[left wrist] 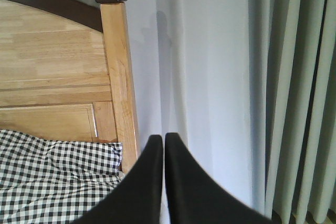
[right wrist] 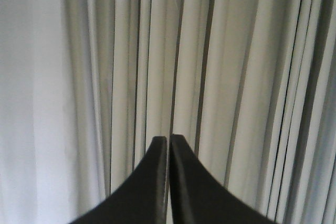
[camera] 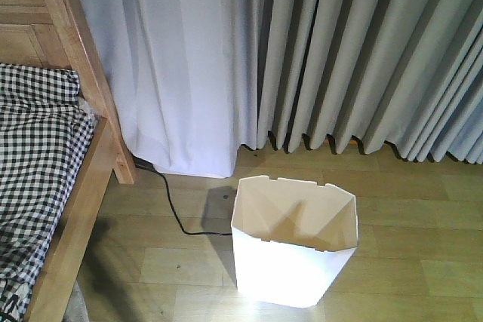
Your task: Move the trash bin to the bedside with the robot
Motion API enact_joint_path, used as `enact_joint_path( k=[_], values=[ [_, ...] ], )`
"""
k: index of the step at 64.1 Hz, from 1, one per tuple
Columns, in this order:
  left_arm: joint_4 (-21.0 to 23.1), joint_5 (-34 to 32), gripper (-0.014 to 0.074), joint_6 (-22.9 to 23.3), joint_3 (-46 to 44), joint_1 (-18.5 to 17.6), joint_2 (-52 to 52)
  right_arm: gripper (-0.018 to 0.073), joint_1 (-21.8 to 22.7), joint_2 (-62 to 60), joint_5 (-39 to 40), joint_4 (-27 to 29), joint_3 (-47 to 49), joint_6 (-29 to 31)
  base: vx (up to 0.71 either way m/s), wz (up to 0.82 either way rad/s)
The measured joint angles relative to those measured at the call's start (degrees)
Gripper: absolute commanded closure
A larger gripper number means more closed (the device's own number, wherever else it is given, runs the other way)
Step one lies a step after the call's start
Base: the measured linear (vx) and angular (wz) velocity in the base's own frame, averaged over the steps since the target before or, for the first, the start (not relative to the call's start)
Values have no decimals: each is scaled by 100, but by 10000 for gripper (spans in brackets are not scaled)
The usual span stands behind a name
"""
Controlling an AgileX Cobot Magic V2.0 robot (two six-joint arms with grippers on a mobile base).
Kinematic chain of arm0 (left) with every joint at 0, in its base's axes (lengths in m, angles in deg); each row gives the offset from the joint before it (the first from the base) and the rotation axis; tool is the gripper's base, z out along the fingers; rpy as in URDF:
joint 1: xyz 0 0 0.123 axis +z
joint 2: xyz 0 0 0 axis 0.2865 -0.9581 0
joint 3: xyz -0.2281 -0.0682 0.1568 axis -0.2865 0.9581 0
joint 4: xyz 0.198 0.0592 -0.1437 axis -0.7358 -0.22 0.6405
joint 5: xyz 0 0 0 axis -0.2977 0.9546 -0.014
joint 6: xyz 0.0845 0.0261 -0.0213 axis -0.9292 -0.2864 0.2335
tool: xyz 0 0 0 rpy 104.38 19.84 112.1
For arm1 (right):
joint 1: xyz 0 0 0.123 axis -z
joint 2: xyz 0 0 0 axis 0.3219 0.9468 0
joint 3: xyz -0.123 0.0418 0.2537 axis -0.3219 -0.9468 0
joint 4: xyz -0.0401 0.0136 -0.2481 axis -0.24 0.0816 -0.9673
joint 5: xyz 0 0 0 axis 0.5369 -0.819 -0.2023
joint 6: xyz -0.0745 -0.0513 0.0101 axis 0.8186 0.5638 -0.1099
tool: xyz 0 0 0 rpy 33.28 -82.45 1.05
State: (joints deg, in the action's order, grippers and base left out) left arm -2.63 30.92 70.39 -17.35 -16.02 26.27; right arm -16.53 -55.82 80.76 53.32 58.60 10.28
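Grey pleated curtains point(camera: 362, 58) fill the background, with a paler white panel point(camera: 181, 65) hanging at their left, both reaching down to the wood-plank floor point(camera: 423, 262).

Bed frame point(camera: 75, 209) in light wood, left edge of the front view, black-and-white checked cover point(camera: 38, 156) over it. From the left wrist view the bed's headboard point(left wrist: 52, 66) and corner post point(left wrist: 119, 77), dark finial on top, lie ahead and left of the left pincer point(left wrist: 164, 145); checked cover low left of it.

Trash bin point(camera: 294, 250), white, angular rim, cream inside, stands upright on the floor right of the bed frame, apart from it, a strip of bare floor between. Neither pincer shows in the front view; neither touches the bin.

Black floor cable point(camera: 173, 213) runs from the curtain hem near the bed leg toward the bin's left side.

Left pincer: black fingers together, only a hairline between tips, nothing held.

Right pincer point(right wrist: 169, 145): fingers likewise together, nothing held; curtain folds straight ahead of it.
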Motion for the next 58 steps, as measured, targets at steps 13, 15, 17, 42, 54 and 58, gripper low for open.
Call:
enact_joint_path(
  k=[13,15,17,42,54,58],
  values=[
    [0,0,603,0,0,0,0,567,0,0,518,-38,-555,-70,0,0],
    [0,0,603,0,0,0,0,567,0,0,560,-38,-560,-64,0,0],
    [0,0,603,0,0,0,0,567,0,0,585,-69,-560,-58,0,0],
    [0,0,603,0,0,0,0,567,0,0,531,-75,-560,-39,0,0],
    [0,0,603,0,0,0,0,567,0,0,476,-75,-560,-39,0,0],
    [0,0,603,0,0,0,0,567,0,0,471,-80,-560,-39,0,0]
  ],
)
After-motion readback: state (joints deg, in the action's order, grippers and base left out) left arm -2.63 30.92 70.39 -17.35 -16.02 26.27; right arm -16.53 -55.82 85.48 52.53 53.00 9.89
